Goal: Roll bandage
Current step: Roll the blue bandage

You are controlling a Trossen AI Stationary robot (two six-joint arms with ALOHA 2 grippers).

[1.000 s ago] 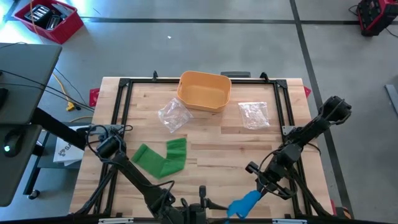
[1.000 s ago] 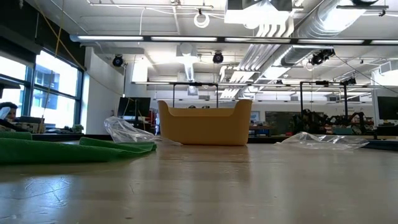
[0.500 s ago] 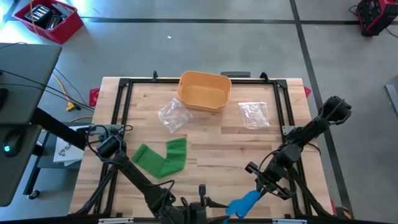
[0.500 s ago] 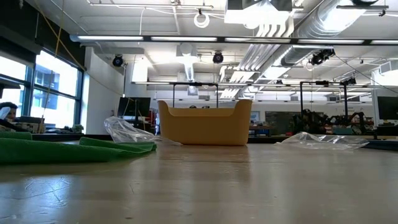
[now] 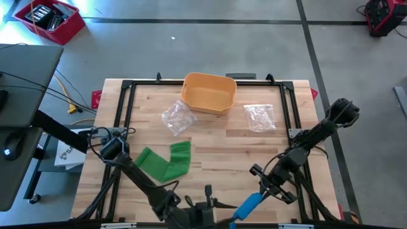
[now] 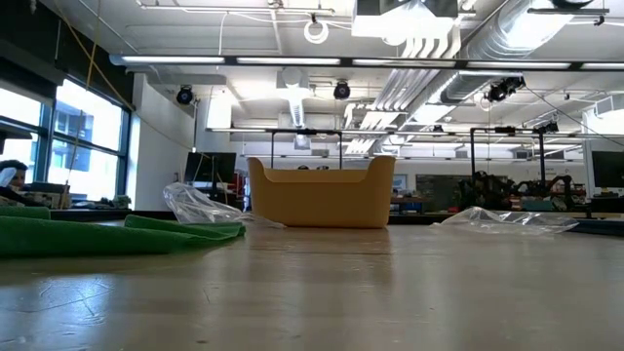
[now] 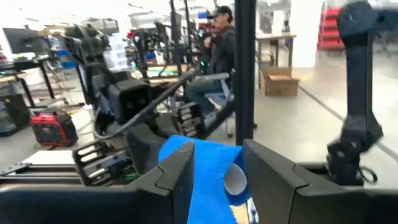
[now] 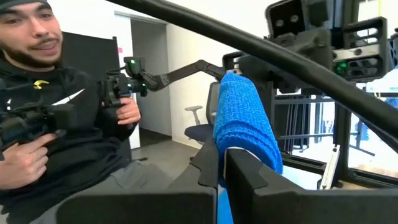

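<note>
Looking down, we see the blue knitted bandage roll (image 5: pixel 247 207) slanting between both grippers off the wooden table's (image 5: pixel 241 149) near edge; our left wrist view shows left jaws part open near its white core end, while right wrist view shows right jaws shut on its other end.

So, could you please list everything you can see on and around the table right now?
Blue bandage roll: one, blue, off the table's near edge, held by the right arm.
Green bandage: one, green, unrolled on the table's left side.
Bin: one, orange, far centre.
Plastic bags: two, clear, one left of the bin, one right of it.
Table: one, light wood.
People: two, dark tops, one seated beyond the table, one close by.
Left gripper: fingers part open near the blue roll.
Right gripper: fingers shut on the roll's end.
</note>
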